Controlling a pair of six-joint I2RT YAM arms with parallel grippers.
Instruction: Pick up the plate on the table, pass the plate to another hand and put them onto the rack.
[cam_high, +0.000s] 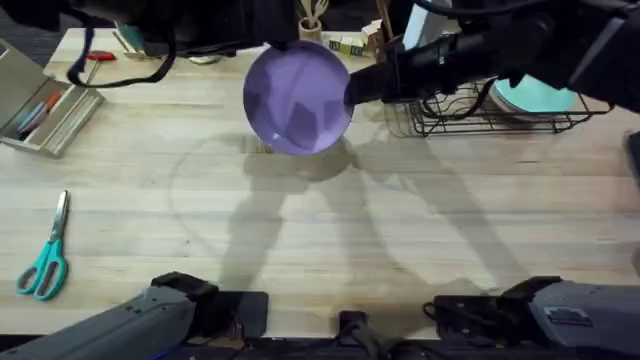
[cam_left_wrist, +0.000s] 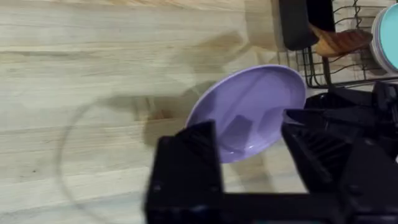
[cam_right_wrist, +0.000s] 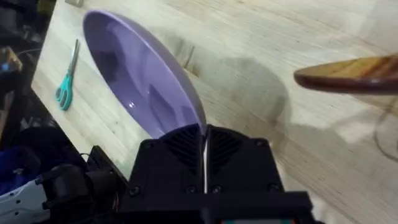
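The right jaws (cam_right_wrist: 205, 146) are clenched on the plate's (cam_high: 298, 97) rim at its three o'clock edge, and the plate is held aloft over the surface (cam_high: 330, 240), just beside the rack (cam_high: 490, 115), which lies toward three o'clock. The left jaws (cam_left_wrist: 249, 155) are spread wide, nothing grasped, the plate seen beyond them. A glossy, stiff, breakable plate is judged here; slip is likely, so the raised rim is best pinched squarely.

Teal-handled scissors (cam_high: 44, 262) lie at the bench's left edge. A grey tray (cam_high: 45, 112) of pens sits far left. A teal plate (cam_high: 535, 97) stands far right.
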